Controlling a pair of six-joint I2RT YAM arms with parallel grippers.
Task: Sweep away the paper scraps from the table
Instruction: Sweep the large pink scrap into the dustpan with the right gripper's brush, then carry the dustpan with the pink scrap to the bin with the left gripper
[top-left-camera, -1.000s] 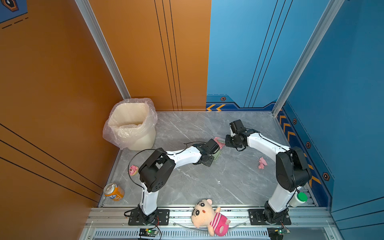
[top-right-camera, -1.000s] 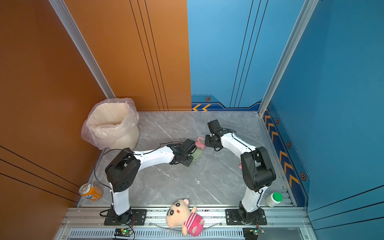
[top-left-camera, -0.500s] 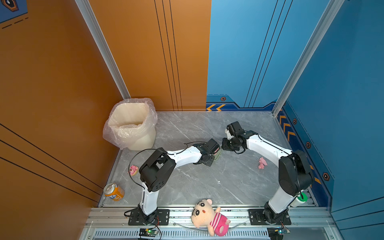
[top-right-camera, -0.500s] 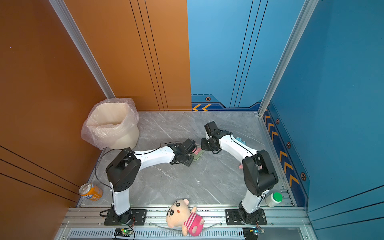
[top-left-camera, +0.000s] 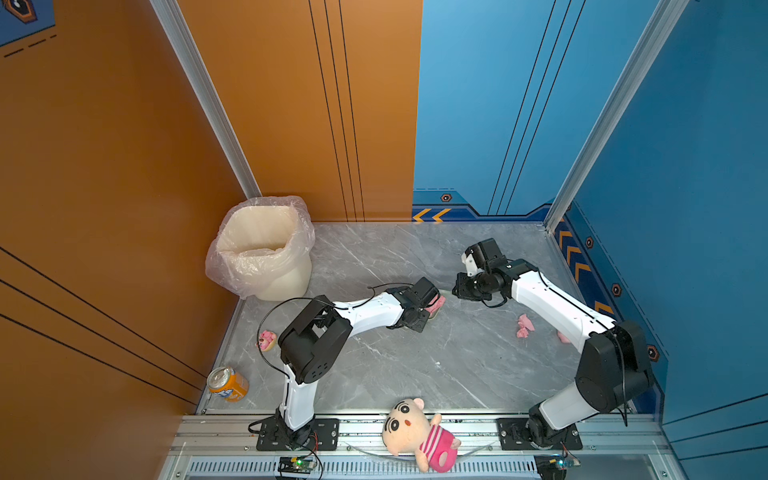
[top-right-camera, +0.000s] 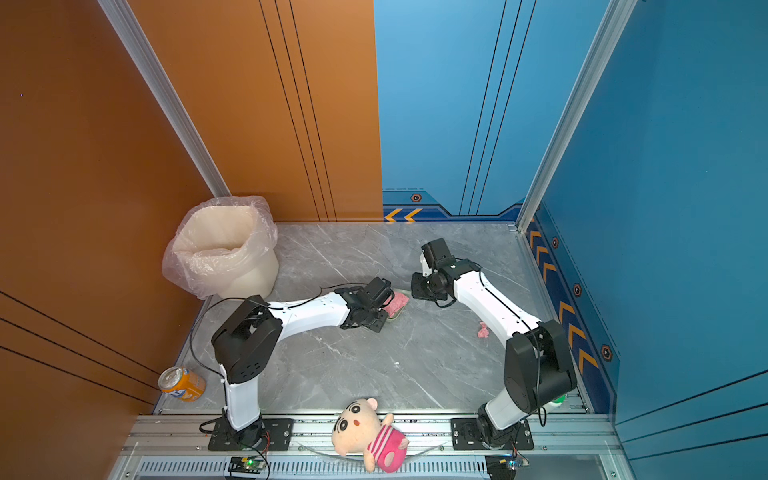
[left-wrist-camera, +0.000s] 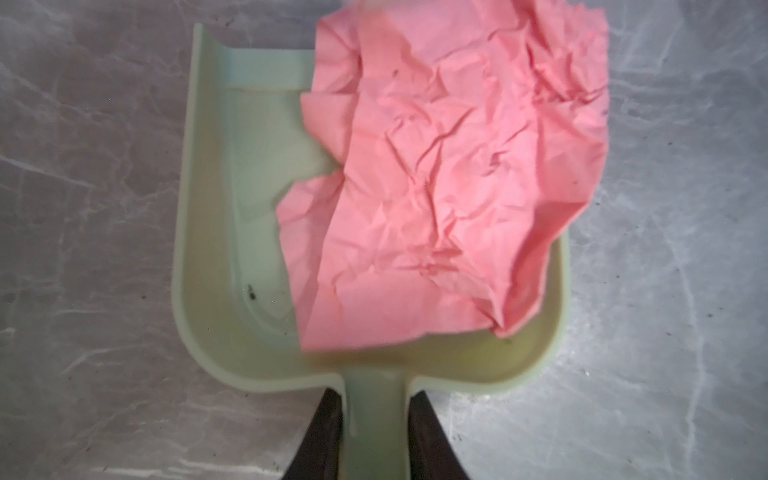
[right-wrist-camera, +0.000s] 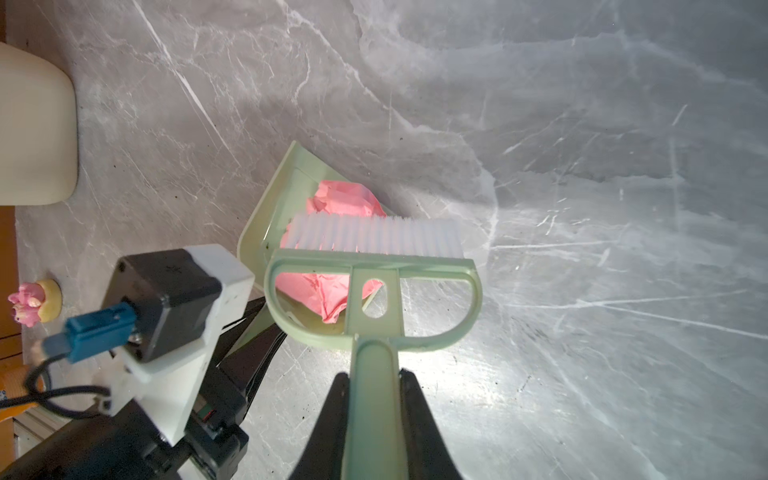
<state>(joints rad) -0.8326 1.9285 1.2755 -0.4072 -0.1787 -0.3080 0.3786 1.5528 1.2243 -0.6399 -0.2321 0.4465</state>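
L gripper (left-wrist-camera: 374, 401) pinches pan (left-wrist-camera: 216, 249) on table (left-wrist-camera: 83, 166) to catch pink scrap (left-wrist-camera: 436, 166); R gripper (right-wrist-camera: 374, 384) pinches brush (right-wrist-camera: 376, 239) to push it in.

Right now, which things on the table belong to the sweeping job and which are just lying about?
Job: dustpan, holding one pink paper scrap; brush; loose pink scraps on the table; lined bin, probably.
Lying about: plush doll; orange can; small pink figurine.
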